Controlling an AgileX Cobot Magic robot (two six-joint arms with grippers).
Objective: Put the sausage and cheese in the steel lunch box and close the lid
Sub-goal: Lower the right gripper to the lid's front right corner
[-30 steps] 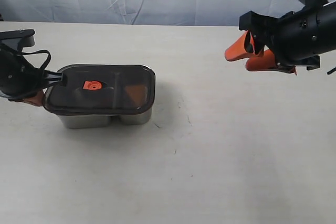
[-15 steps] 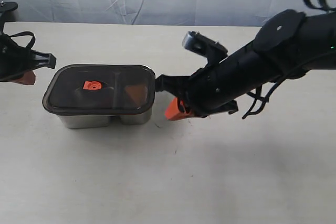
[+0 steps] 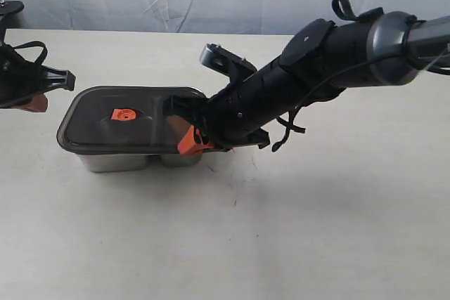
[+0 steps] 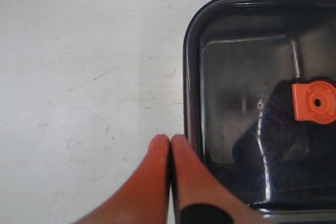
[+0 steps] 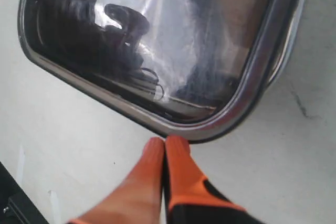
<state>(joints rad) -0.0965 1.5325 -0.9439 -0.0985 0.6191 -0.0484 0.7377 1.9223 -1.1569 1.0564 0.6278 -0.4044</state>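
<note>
Lid [image 3: 133, 123] sits flat on the steel lunch box [image 3: 116, 162], covering it from edge to edge. The box stands on the left part of the pale table [image 3: 316, 230]. The orange valve [image 3: 124, 114] lies on top of the lid, towards the left end. The lid is dark and glossy with reflections, so the sausage and cheese cannot be made out beneath it.

The right arm reaches across the middle. The right hand [image 3: 191, 142] is down at the near right corner of the lid, with its orange fingers [image 5: 178, 156] pressed together and pinching nothing. In the right wrist view the fingertips of that hand [image 5: 167, 144] lie just outside the rounded corner of the lid [image 5: 157, 40], over bare table [image 5: 310, 156]. Whether they touch the rim cannot be told. A strip of the steel box [image 5: 292, 35] shows past the lid's edge.

The left hand [image 3: 34, 103] is off the box's left end, apart from it. In the left wrist view that hand [image 4: 170, 141] has both fingers [image 4: 155, 177] closed against each other with nothing between them. Its tips lie next to the lid's dark rim [image 4: 187, 77], and the valve [image 4: 314, 101] is further in.
</note>
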